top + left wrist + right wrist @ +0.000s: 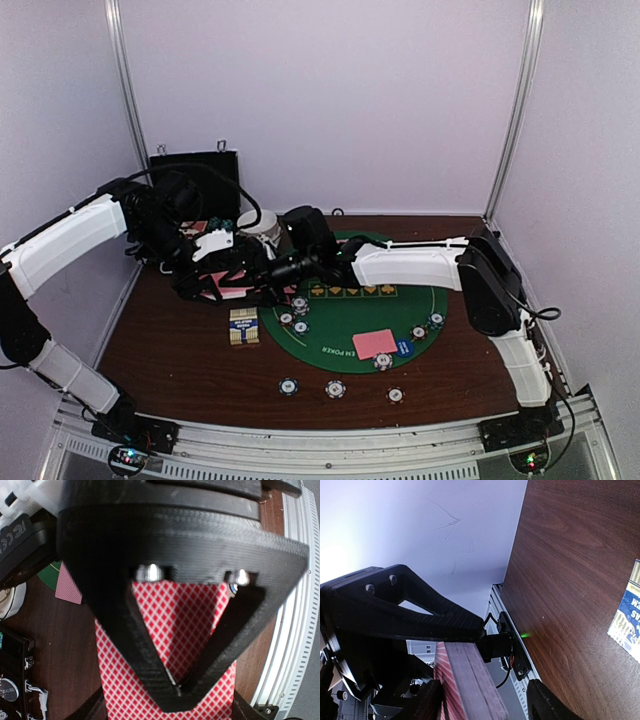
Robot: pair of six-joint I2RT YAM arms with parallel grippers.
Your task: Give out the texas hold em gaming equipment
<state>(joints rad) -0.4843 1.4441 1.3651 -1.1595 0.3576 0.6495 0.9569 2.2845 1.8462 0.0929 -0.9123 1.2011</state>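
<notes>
The left tool (175, 692) is clenched on the card pack (176, 625), whose backs carry a red-and-white diamond pattern, over the left of the brown wooden bench (170, 345). The right tool (485, 702) is released, with one black finger on each side of the pack's layered edge. One flat pink card (374, 343) lies on the round green felt mat (350, 315), with round striped chips (335, 388) near it.
</notes>
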